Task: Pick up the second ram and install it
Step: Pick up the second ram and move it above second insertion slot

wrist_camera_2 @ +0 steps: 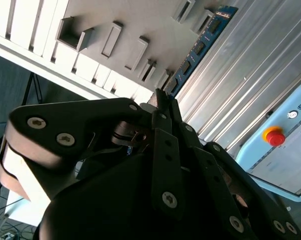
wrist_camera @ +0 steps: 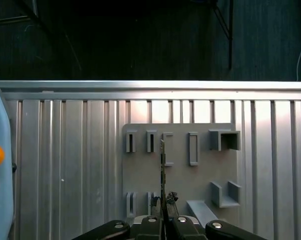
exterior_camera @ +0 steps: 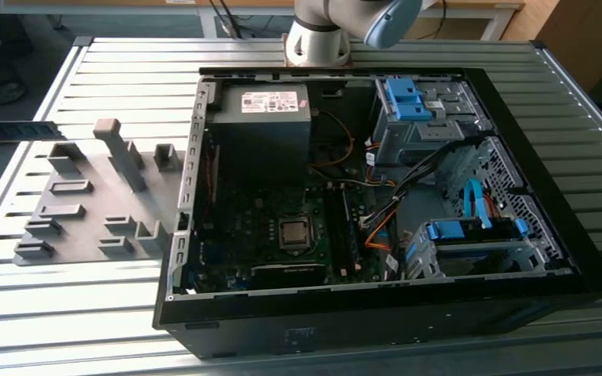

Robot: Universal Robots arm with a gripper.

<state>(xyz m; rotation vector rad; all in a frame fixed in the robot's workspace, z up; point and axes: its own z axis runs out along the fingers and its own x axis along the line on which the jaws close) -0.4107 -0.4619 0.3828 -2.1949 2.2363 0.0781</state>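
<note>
The fingers (wrist_camera_2: 165,117) are closed on the second ram (wrist_camera_2: 198,47), which sticks out past their tips. Beyond it lies the grey holder plate (wrist_camera: 180,170) on the table (wrist_camera: 65,165).

Daylight glares off the ribbed table (exterior_camera: 144,63), dim inside the computer case (exterior_camera: 385,321).

1. White label (exterior_camera: 266,100) on the power supply (exterior_camera: 262,129), upper middle of the exterior view: print too small to read.
2. Pale blue panel (wrist_camera_2: 295,137) in the second wrist view: dark lettering near its red button (wrist_camera_2: 274,135), cut off, unreadable.
</note>
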